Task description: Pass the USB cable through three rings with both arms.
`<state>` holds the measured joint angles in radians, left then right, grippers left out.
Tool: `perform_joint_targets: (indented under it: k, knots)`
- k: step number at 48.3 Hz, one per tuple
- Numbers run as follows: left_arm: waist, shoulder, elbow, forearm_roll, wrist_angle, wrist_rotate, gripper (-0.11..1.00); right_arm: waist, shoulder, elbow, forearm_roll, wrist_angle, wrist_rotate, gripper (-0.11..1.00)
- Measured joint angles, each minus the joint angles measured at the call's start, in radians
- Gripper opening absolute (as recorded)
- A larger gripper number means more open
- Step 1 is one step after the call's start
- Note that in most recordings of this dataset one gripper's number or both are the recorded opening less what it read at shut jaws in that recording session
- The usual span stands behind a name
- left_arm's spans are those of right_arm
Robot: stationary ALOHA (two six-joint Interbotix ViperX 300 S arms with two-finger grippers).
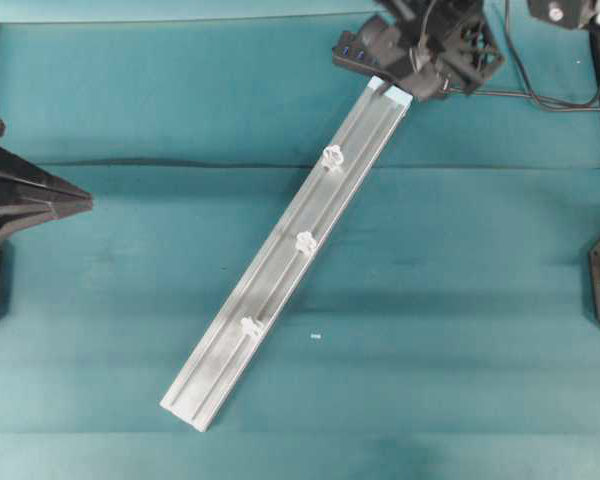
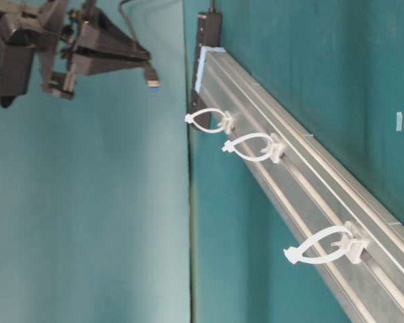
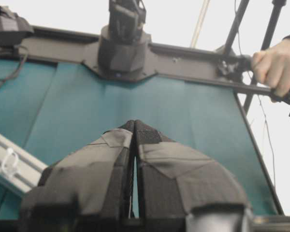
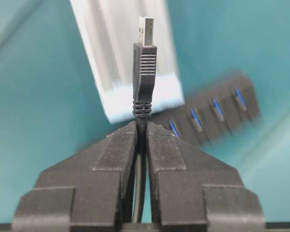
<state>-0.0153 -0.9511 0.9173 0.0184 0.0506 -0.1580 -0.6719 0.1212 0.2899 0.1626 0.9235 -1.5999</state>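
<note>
Overhead, the right gripper hovers top centre above the rail; its wrist view shows it clenched on the USB cable, so align the plug squarely with the nearest ring, while the left gripper sits closed, empty.

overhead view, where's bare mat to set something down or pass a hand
Bare mat lies on both sides of the rail: a wide patch between it and the left end effector, another on the right. The top end is crowded by the hub and right end effector.
</note>
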Motion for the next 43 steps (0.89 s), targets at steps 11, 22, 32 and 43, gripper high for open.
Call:
perform_joint_targets:
  k: [11, 22, 32, 43]
  knots:
    - [0.0, 0.012, 0.0, 0.0, 0.0, -0.002, 0.04, 0.006, 0.037, 0.003, 0.034, -0.038, -0.025, 0.07]
    - [0.006, 0.017, 0.0, 0.0, 0.002, -0.005, 0.04, 0.009, 0.064, 0.002, 0.067, -0.049, -0.049, 0.07]
    - [0.031, 0.044, 0.0, 0.0, 0.002, -0.009, 0.05, 0.025, 0.091, 0.0, 0.104, -0.075, -0.066, 0.07]
    - [0.074, 0.094, 0.0, 0.0, 0.0, -0.061, 0.18, 0.049, 0.097, -0.002, 0.11, -0.081, -0.069, 0.07]
